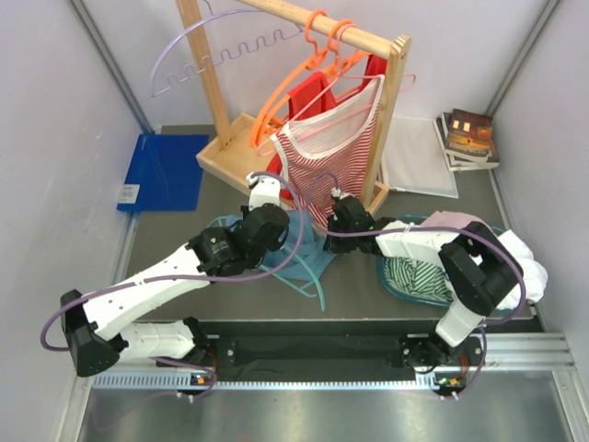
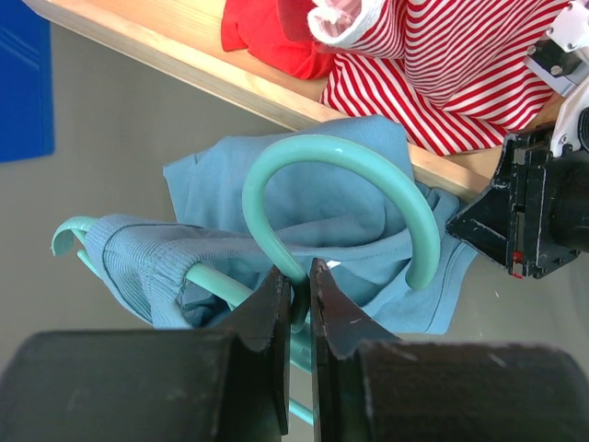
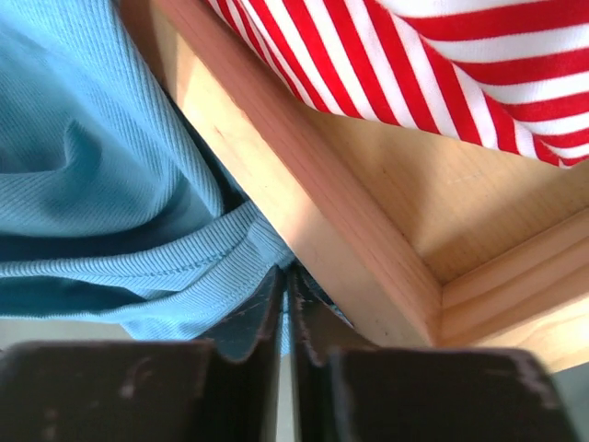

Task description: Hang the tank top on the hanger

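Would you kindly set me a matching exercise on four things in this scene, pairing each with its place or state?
Things:
1. hanger
2. tank top
3. striped top
4. blue board

Places or states:
A. hangs on the wooden rack
B. hem pinched by the right gripper
C. lies flat on the table, far left
D. neck clamped by the left gripper

Pairs: 1-D, 2-B, 3-A, 4-C.

Crumpled blue tank top (image 2: 324, 198), over teal hanger (image 2: 342, 153) (hook exposed)
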`<state>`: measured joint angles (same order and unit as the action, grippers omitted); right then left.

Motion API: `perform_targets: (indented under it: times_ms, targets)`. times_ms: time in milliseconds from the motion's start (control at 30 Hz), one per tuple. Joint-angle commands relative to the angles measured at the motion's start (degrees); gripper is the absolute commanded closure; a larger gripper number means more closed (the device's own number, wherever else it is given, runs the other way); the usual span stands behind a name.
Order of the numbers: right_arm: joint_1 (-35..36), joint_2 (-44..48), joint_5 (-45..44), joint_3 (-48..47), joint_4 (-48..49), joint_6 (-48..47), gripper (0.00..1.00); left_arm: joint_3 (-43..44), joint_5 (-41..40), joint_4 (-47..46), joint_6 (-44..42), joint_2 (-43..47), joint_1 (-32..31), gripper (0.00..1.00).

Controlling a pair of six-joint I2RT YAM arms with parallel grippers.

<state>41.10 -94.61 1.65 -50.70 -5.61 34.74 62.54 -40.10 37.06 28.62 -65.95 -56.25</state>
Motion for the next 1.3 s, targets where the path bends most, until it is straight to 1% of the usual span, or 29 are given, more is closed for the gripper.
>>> perform_targets:
  times_ms: [0, 200, 300, 467, 500, 667, 800, 933, 1100, 1267]
  targets:
    - [0.03, 0.12, -0.42, -2.13, 0.69, -1.08, 1.0, 0.56, -2.27, -2.34, -0.15, 0.04, 0.0, 1.0]
    - [-0.06, 4.6, 0.9, -0.46, -0.98, -1.78, 1.0, 1.26, -5.51, -1.73, 0.91, -2.25, 0.17, 1.0]
    - [-0.14, 9.25, 0.46, 1.29, -2.21, -2.05, 1.0, 1.79, -7.01, -0.94, 2.05, -3.3, 0.96, 1.0]
    - [-0.06, 14.27, 0.37, 3.76, -4.67, -2.39, 1.0, 1.88, -4.65, -2.16, 3.02, -3.39, 5.17, 1.0]
    - [-0.06, 16.45, 0.02, 4.63, -5.55, -2.48, 1.0, 1.88, -4.29, -3.38, 2.93, -3.31, 5.62, 1.0]
    - [-0.06, 22.62, -0.86, 6.22, -8.98, -4.15, 1.0, 2.23, -4.46, -5.94, 3.19, -3.92, 8.34, 1.0]
    - [-0.06, 28.32, -0.07, 6.84, -12.05, -4.24, 1.0, 3.02, -5.51, -7.88, 3.11, -6.11, 9.23, 1.0]
    - [-0.06, 31.06, 0.11, 4.82, -16.53, -6.43, 1.0, 5.04, -7.1, -8.4, 3.46, -8.66, 10.02, 1.0]
    - [-0.06, 31.94, 3.0, 1.83, -21.63, -8.46, 1.0, 8.02, -10.17, -9.37, 4.07, -11.73, 10.28, 1.0]
    - [-0.06, 32.91, 4.41, -0.27, -24.18, -9.52, 1.0, 9.17, -10.96, -10.78, 3.99, -12.97, 11.07, 1.0]
